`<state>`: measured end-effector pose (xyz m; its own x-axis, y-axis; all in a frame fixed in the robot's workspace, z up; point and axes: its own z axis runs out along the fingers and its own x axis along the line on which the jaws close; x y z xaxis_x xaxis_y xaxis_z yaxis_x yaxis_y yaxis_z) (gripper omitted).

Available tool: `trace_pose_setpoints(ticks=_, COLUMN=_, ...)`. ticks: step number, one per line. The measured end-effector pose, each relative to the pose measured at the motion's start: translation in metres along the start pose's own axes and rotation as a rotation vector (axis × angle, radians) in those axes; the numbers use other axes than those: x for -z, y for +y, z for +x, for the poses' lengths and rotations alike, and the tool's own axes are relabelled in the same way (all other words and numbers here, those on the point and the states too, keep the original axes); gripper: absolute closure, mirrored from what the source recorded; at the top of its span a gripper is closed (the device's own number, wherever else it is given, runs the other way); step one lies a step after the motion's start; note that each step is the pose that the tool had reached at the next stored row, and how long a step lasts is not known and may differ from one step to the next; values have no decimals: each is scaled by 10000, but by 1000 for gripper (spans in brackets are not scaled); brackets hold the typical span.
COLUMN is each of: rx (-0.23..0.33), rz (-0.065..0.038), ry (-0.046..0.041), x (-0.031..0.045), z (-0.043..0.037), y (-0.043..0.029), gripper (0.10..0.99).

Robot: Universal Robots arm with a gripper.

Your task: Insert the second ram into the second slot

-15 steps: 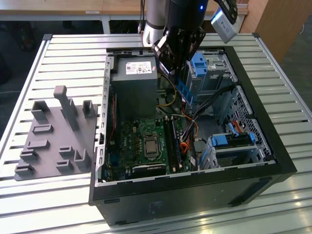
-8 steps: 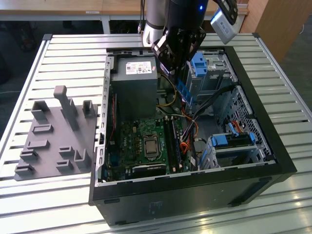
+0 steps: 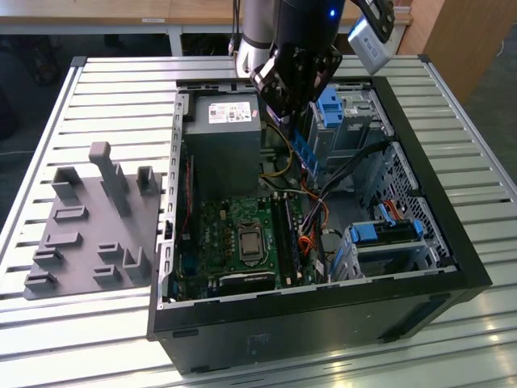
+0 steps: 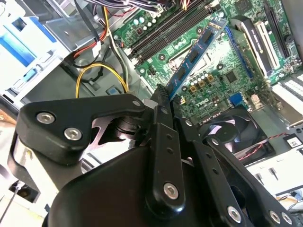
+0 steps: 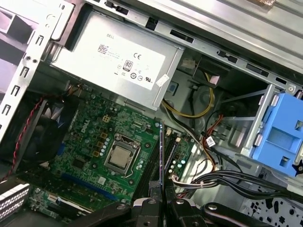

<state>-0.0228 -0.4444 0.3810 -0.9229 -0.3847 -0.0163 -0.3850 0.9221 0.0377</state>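
My gripper (image 3: 300,121) hangs over the open computer case (image 3: 420,186), shut on the second ram (image 3: 306,151), a thin dark-blue stick pointing down from the fingers. In the second wrist view the ram (image 4: 196,52) with its dark chips sticks out from the gripper (image 4: 165,98) above the green motherboard (image 4: 222,61). In the first wrist view the ram (image 5: 162,151) shows edge-on, held high over the long black memory slots (image 5: 152,158). The slots (image 3: 287,233) lie beside the processor socket (image 3: 249,241). Which one is the second slot, I cannot tell.
A grey power supply (image 3: 222,137) sits at the case's far end. Light-blue drive brackets (image 3: 333,103) (image 3: 388,230) and bundled cables (image 3: 355,166) lie toward the exterior view's right. A fan (image 4: 232,130) is near the board. A grey fixture plate (image 3: 89,226) rests on the slatted table.
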Motion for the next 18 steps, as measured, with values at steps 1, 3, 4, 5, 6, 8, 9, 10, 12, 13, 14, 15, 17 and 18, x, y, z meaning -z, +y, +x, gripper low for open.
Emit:
trace_pose_setpoints(ticks=1, rx=-40, rz=0, ry=-1, x=0, z=0, y=0, gripper=949)
trace_pose_setpoints(ticks=3, rx=-123, rz=2, ry=-4, x=0, z=0, y=0, gripper=949)
trace_pose_setpoints(ticks=4, rx=-169, rz=2, ry=-6, x=0, z=0, y=0, gripper=949)
trace_pose_setpoints(ticks=5, rx=-212, rz=3, ry=-8, x=0, z=0, y=0, gripper=949)
trace_pose_setpoints(ticks=6, rx=-255, rz=4, ry=-9, x=0, z=0, y=0, gripper=949)
trace_pose_setpoints(ticks=8, rx=-339, rz=5, ry=-12, x=0, z=0, y=0, gripper=949)
trace_pose_setpoints(ticks=9, rx=-380, rz=6, ry=-14, x=0, z=0, y=0, gripper=949)
trace_pose_setpoints(ticks=10, rx=-421, rz=6, ry=-16, x=0, z=0, y=0, gripper=949)
trace_pose_setpoints(ticks=12, rx=-507, rz=8, ry=-19, x=0, z=0, y=0, gripper=949)
trace_pose_setpoints(ticks=13, rx=-549, rz=8, ry=-21, x=0, z=0, y=0, gripper=949)
trace_pose_setpoints(ticks=14, rx=-590, rz=9, ry=-22, x=0, z=0, y=0, gripper=949)
trace_pose_setpoints(ticks=15, rx=-633, rz=10, ry=-24, x=0, z=0, y=0, gripper=949)
trace_pose_setpoints(ticks=17, rx=-719, rz=11, ry=-27, x=0, z=0, y=0, gripper=949)
trace_pose_setpoints(ticks=18, rx=-763, rz=11, ry=-29, x=0, z=0, y=0, gripper=949)
